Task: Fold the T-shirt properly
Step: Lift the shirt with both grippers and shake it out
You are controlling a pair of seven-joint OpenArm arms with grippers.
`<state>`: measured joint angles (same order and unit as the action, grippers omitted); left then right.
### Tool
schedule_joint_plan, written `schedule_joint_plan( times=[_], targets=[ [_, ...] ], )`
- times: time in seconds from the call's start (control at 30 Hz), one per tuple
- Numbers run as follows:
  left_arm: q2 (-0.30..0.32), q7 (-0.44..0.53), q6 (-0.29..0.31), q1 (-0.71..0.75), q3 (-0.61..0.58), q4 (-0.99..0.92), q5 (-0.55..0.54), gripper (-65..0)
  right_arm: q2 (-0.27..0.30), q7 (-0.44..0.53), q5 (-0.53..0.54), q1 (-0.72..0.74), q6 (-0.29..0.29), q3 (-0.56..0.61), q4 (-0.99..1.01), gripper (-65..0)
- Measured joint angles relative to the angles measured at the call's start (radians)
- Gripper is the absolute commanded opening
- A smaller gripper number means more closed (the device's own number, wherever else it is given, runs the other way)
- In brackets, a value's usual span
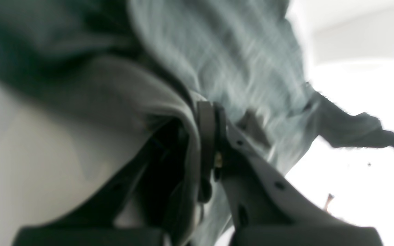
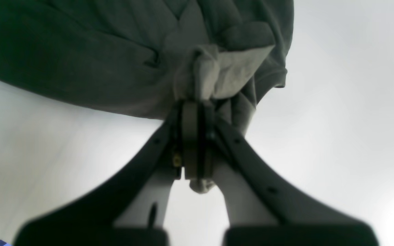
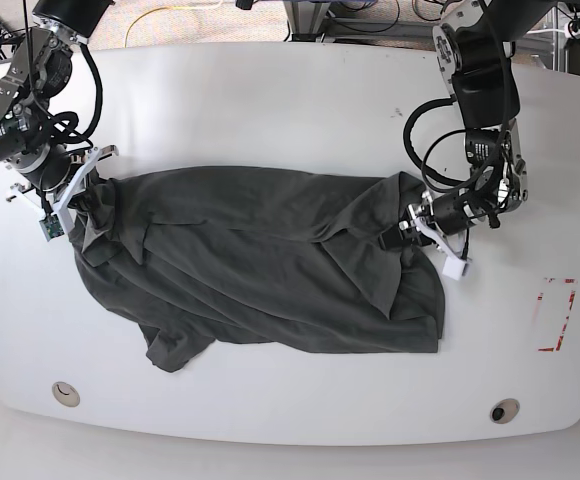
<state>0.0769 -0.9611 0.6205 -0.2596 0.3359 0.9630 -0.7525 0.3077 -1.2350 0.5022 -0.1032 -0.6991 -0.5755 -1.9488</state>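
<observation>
Two pincers observed, both clamped on fabric. Left pincer [image 1: 214,143] closed on a fold of the T-shirt [image 3: 260,260], cloth draped over one finger [image 1: 205,136] and bunched between the jaws; wrist view blurred, finer detail not legible. Right pincer [image 2: 195,143] likewise closed on a gathered tuft of the same garment, a lighter inner face of the cloth standing up just above the fingertips and a small nub of cloth poking out below them.

Found in the base view: T-shirt spread across the middle of the white desk [image 3: 270,90], wrinkled, with one end pulled up at each pincer and stretched between the two. Lower edge lying flat toward the near side, one sleeve [image 3: 175,350] trailing out at the near corner on the right arm's side. Red rectangular marking [image 3: 557,315] noted on the desk surface, well apart from the garment, beyond the left arm.
</observation>
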Motion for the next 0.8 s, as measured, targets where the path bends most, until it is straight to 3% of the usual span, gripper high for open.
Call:
schedule_joint_plan(
  times=[0.3,0.47,0.8],
  targets=[
    [0.058,-0.199,-0.014,0.13,0.036,0.346,0.04,-64.4,-0.009,0.0,-0.009,0.0,0.0,-0.104,0.0,-65.0],
    [0.11,-0.229,0.069,0.131,0.03,0.522,0.024,-64.3,-0.024,-0.006,-0.003,0.005,-0.001,-0.117,0.001,-65.0],
    [0.135,-0.386,0.076,0.047,0.03,0.724,0.031,-64.3,-0.029,-0.01,-0.005,0.13,0.0,-0.114,0.002,-65.0]
  ],
)
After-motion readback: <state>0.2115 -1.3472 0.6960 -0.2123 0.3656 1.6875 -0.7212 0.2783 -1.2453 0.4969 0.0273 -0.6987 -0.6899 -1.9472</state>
